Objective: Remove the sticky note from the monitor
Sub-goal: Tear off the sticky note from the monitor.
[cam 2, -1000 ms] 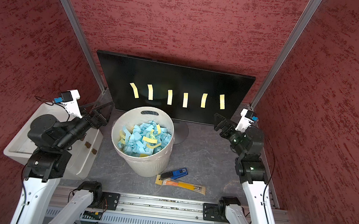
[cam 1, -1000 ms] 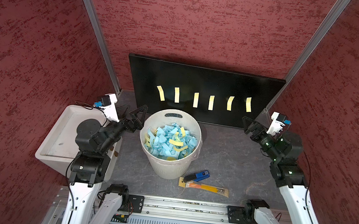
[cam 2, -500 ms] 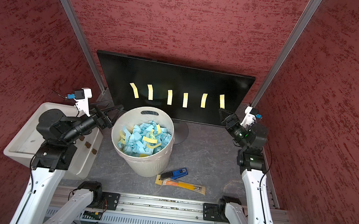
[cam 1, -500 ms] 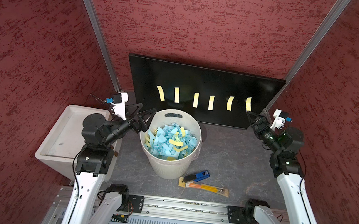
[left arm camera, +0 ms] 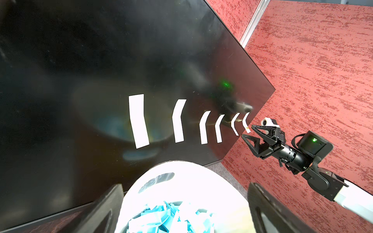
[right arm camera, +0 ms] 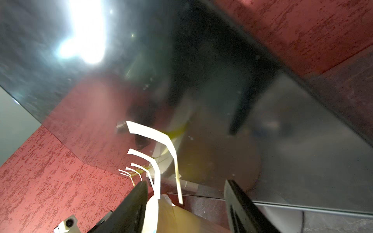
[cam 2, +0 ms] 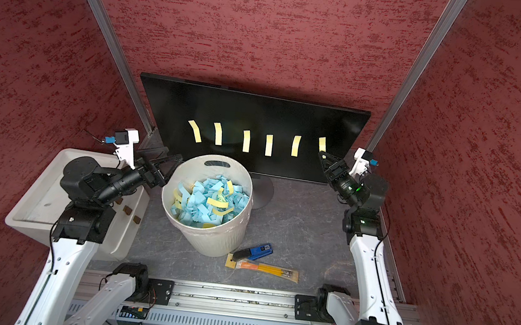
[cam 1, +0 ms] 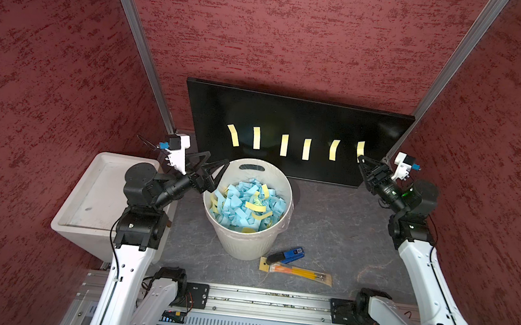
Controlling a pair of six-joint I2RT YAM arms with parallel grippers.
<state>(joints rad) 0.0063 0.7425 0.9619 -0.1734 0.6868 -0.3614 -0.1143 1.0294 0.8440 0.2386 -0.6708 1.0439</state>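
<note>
The monitor (cam 1: 290,113) stands at the back with several yellow sticky notes in a row on its black screen. My right gripper (cam 1: 364,162) is at the rightmost sticky note (cam 1: 360,149). Its jaws stand apart, and the note's loose lower end (right arm camera: 178,181) hangs between them in the right wrist view. I cannot tell whether a finger touches it. The left wrist view shows that gripper (left arm camera: 249,132) at the same note (left arm camera: 245,123). My left gripper (cam 1: 216,165) is open and empty at the left rim of the white bin (cam 1: 244,244).
The bin holds blue and yellow paper strips. A white tub (cam 1: 94,192) sits at the left under my left arm. A blue and black tool (cam 1: 285,255) and a pack of orange-yellow pencils (cam 1: 297,271) lie at the front. Red walls close in on both sides.
My right gripper has moved up to the rightmost note and its jaws have narrowed. My left arm has swung right, bringing its open gripper to the bin's rim.
</note>
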